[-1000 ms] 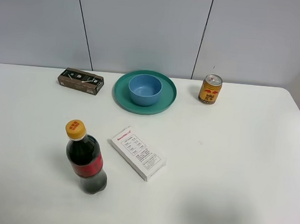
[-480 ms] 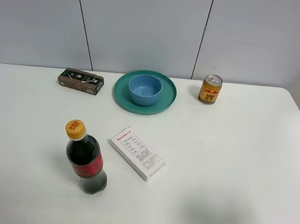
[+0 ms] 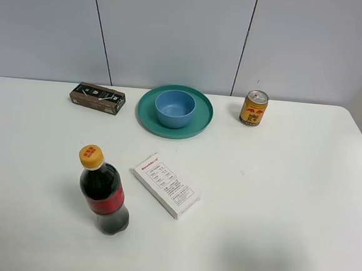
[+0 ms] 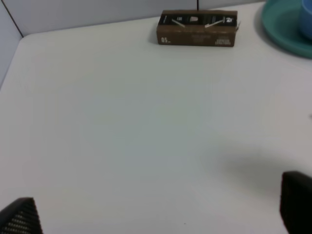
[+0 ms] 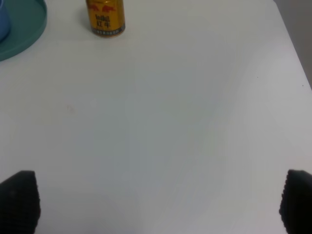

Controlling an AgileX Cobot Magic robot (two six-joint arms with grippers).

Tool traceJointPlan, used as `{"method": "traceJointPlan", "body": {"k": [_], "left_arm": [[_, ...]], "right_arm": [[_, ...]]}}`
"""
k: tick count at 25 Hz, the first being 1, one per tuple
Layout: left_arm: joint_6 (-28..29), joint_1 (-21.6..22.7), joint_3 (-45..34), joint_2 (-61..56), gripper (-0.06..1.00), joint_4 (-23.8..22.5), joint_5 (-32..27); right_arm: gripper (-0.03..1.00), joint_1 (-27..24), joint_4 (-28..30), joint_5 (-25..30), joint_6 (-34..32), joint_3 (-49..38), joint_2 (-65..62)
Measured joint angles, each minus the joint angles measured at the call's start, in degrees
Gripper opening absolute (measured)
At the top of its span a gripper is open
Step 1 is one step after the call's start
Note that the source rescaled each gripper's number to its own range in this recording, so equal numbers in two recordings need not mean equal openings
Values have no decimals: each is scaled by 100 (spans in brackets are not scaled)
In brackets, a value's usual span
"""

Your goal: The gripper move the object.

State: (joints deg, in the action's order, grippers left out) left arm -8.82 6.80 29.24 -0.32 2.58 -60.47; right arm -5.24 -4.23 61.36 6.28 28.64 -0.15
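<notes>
Exterior high view is showing a white table seen from above, with neither arm entering that picture. Nearest the camera, a dark cola bottle with a yellow cap is standing upright, and just to its right a white printed box is lying flat at an angle. Farther back, the light-blue bowl is sitting upright in the middle of a teal-green plate, close to the table's far edge. A brown box is lying to the left of the plate, and a gold can is standing to its right, both apart from it. On the left wrist picture, the left gripper is showing only two dark fingertips at the frame corners, spread wide over bare table, holding nothing. On the right wrist picture, the right gripper is likewise spread wide and holding nothing, with the can and the plate's rim lying well beyond it.
</notes>
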Motion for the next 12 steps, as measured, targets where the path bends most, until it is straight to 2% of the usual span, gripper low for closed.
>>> {"method": "traceJointPlan", "body": {"k": [12], "left_arm": [[-5, 0, -4, 0, 100, 18, -5]], "right_arm": [[100, 0, 0, 0, 0, 0, 0]]}}
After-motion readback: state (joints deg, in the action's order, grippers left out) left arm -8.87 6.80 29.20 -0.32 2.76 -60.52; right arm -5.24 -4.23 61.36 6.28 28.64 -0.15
